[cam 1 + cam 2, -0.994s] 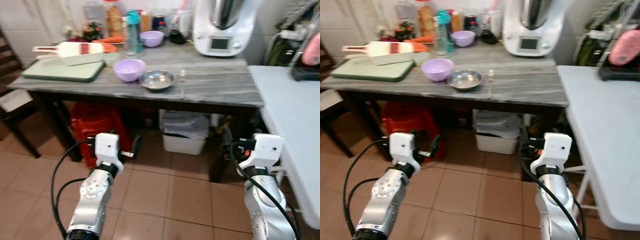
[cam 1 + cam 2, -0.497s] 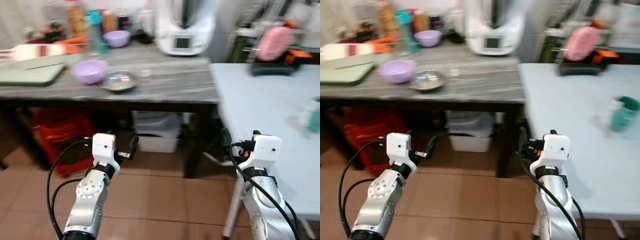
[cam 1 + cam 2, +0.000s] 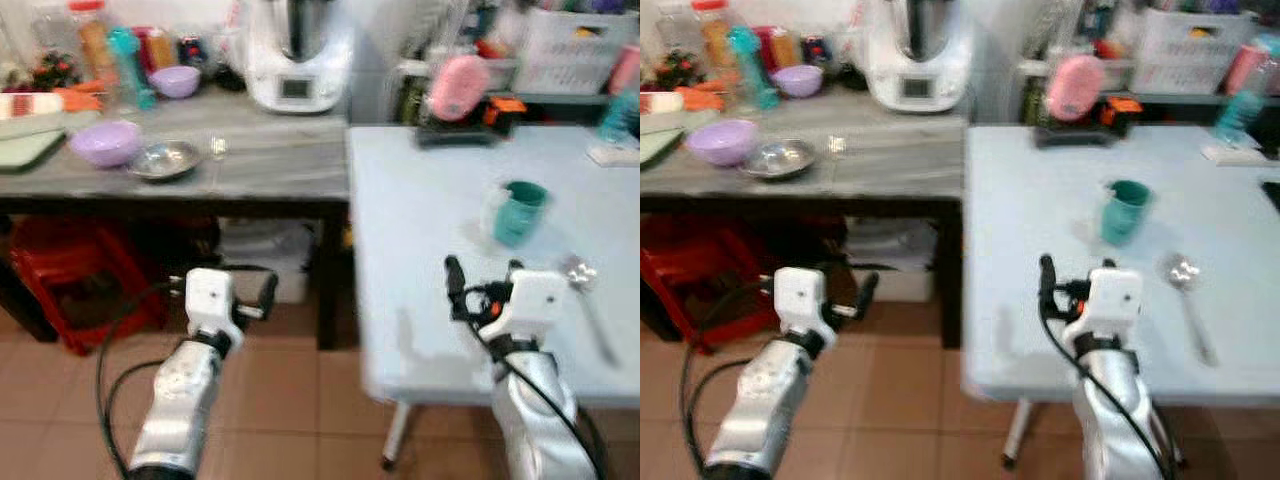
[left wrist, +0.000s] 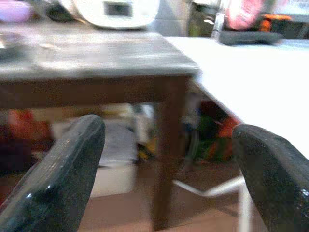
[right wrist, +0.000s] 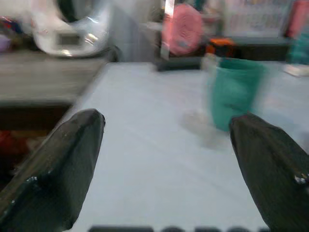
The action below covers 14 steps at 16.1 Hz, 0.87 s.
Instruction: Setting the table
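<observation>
The camera has swung to the robot's right since a second ago: the grey wooden table [image 3: 250, 170], which was straight ahead, now sits off to the left, and the white table [image 3: 1040, 220] takes up the middle and right. The things themselves lie as before; the picture is a little blurred by the turn.

On the white table stand a green mug [image 3: 1125, 210] and, nearer the right edge, a metal spoon [image 3: 1185, 275], near each other but apart. That is all of the setting I can make out there. On the grey table wait a lilac bowl [image 3: 103, 143] and just beside it a steel bowl [image 3: 163, 158], with a second small lilac bowl [image 3: 176, 80] further back among bottles.

Both arms are held low and carry nothing. The left gripper [image 4: 164, 159] has its jaws spread wide, facing the grey table's leg. The right gripper [image 5: 166, 164] is likewise released, pointing across the white table toward the mug.

By my judgement the task is early: mug and spoon are placed, while the bowls remain to be brought across.
</observation>
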Available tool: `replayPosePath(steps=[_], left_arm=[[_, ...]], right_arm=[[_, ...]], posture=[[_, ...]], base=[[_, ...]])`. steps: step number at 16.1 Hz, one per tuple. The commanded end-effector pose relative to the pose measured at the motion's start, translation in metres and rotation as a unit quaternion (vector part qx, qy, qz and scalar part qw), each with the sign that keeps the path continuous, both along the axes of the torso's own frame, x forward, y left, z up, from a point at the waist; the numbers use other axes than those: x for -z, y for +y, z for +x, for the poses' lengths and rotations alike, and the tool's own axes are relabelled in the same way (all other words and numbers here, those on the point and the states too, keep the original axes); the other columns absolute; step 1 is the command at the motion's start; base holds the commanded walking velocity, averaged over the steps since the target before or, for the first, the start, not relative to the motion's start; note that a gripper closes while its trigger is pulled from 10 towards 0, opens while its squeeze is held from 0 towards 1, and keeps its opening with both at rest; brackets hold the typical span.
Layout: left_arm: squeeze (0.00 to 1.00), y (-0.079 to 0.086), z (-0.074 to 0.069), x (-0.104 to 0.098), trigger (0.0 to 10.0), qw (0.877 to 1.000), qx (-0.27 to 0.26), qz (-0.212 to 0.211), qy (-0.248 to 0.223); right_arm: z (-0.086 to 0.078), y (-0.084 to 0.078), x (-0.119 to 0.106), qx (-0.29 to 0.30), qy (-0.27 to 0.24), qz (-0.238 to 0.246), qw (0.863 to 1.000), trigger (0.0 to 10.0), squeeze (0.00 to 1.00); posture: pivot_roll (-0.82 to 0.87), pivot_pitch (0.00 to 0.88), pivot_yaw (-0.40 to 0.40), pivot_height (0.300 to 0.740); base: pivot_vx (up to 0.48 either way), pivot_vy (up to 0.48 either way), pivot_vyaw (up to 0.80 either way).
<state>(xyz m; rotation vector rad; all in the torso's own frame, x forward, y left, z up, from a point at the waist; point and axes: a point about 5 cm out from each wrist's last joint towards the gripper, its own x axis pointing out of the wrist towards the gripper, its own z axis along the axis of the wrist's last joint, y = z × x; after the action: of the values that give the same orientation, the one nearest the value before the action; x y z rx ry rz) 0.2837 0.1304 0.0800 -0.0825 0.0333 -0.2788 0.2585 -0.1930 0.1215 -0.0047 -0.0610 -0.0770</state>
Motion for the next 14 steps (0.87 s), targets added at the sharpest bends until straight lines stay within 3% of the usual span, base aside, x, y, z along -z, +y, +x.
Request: replayPosePath(steps=[1,8,11,14], left_arm=[[0.00,0.000,0.001,-0.005,10.0,1.000,0.008,0.006,-0.008],[0.00,0.000,0.000,-0.004,10.0,1.000,0.012,0.009,-0.005],[0.00,0.000,-0.001,-0.001,10.0,1.000,0.014,0.006,0.006],[0.00,-0.004,-0.009,0.000,10.0,0.996,0.082,0.029,-0.016]], right_arm=[[0.002,0.002,-0.006,-0.004,-0.011,0.003,1.000,10.0,0.00],[0.001,0.006,-0.006,-0.010,-0.011,0.001,1.000,10.0,0.00],[0.002,0.007,-0.006,-0.012,-0.010,0.001,1.000,10.0,0.00],[0.004,0.011,-0.004,-0.024,-0.002,-0.008,1.000,10.0,0.00]], posture=[[-0.08,0.000,0.018,0.740],[-0.08,0.000,0.020,0.740],[-0.08,0.000,0.022,0.740],[-0.08,0.000,0.023,0.740]], base=[[0.000,-0.480,0.00],[0.000,-0.480,0.00],[0.000,0.000,0.00],[0.000,0.000,0.00]])
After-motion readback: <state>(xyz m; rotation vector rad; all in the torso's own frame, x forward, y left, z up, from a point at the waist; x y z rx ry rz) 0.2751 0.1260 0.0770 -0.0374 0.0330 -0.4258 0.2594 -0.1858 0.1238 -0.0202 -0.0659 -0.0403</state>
